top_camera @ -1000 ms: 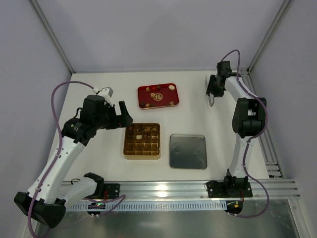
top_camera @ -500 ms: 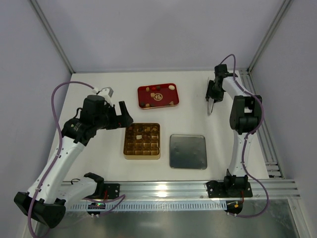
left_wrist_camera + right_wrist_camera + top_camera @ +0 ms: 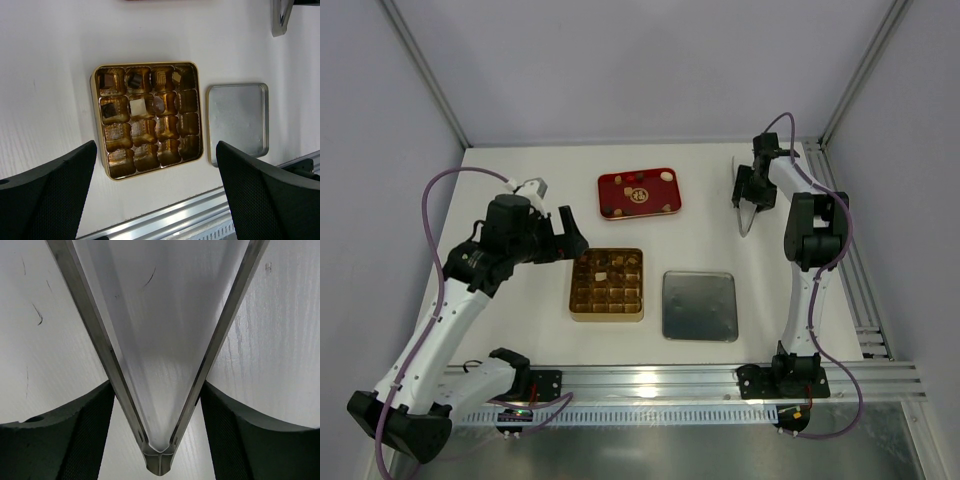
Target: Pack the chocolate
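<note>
Compared with a second ago, we see the right arm's wrist turned slightly, so that the tongs [image 3: 747, 218] reach a little further toward the near side of the table [image 3: 700, 240]; the left arm sits almost where it was.

We find the right gripper [image 3: 749, 198] at the far right of the table, well apart from the boxes. In the right wrist view its dark fingers [image 3: 65, 430] press on the outside of the two metal arms of the tongs, whose joined end lies between them. The arms spread apart as they run out of that frame, so we cannot see the tips there. From above we cannot tell whether the tips touch the table.

We see the left gripper [image 3: 572, 232] hovering just left of the gold box [image 3: 606, 314], its fingers [image 3: 50, 195] spread wide with nothing between them.

We count a few pieces of chocolate [image 3: 137, 106] in the box, all in its two far rows. A cream square lies in the second row beside a rounder brown piece, and a dark square and a small pale piece lie in the far row. The two near rows hold none that we can make out. More pieces, cream and brown, lie scattered in the red tray [image 3: 655, 190], which sits beyond the box toward the back.

A silver tray [image 3: 700, 305] lies flat just to the right of the gold box, close beside it but not touching.
</note>
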Robot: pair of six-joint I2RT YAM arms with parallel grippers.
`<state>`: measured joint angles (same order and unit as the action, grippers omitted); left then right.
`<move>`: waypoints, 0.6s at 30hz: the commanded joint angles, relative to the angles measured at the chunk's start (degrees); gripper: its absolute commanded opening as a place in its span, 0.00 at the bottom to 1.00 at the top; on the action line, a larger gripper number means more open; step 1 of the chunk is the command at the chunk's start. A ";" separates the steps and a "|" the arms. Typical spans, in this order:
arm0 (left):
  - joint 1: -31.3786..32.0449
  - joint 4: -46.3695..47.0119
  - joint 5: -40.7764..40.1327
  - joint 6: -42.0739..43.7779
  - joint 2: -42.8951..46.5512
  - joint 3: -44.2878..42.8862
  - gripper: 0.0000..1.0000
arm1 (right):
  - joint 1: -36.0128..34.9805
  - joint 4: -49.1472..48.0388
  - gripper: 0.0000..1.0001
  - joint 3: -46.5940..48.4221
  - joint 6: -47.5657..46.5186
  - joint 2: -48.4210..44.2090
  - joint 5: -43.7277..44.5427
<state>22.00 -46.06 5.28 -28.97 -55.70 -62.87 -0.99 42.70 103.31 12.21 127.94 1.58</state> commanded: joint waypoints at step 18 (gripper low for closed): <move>0.06 1.59 0.43 -0.38 1.21 0.73 1.00 | 0.20 2.65 0.92 0.41 0.01 -10.60 -0.79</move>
<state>22.00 -46.09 5.26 -29.56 -55.64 -62.43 -0.99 45.10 103.24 11.99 124.79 1.28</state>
